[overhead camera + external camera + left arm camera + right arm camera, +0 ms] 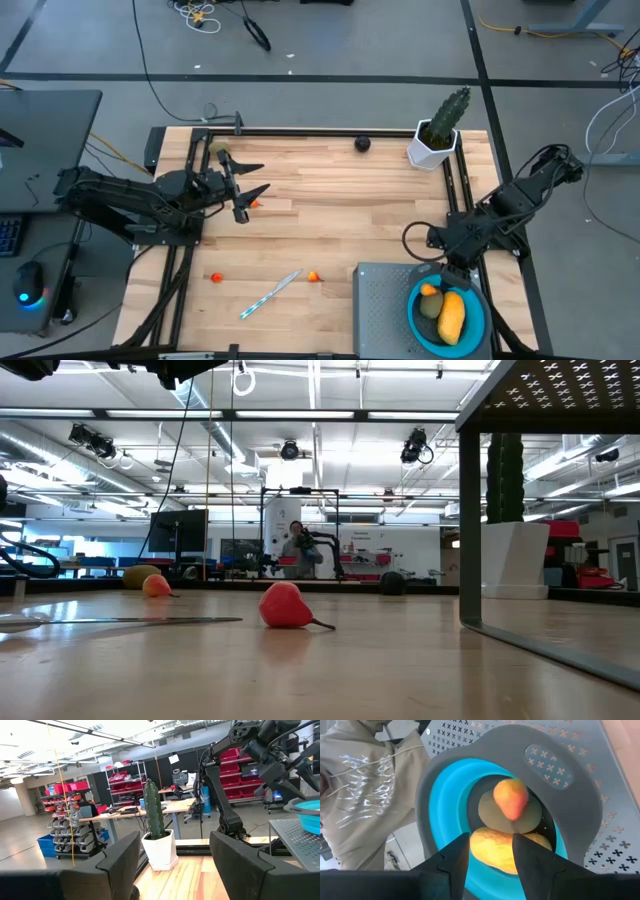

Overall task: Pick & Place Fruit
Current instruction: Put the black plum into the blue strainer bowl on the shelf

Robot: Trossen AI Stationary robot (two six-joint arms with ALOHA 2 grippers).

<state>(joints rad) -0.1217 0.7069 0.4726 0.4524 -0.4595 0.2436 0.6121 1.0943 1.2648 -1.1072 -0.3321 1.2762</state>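
Hovering right fingers [489, 851] part-open, empty, over bowl [417, 312] | orange fruit [511, 798] dropped in | left fingers [243, 188] wide, empty

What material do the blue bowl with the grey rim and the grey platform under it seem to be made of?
The blue bowl with the grey rim looks like soft matte silicone or plastic: smooth, rounded, no hard glare. The grey platform looks like painted sheet metal, flat and punched with small cross-shaped holes. Neither is certain from looks alone.

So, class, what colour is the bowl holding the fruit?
Bright blue bowl with a grey rim, clearest in the right wrist view.
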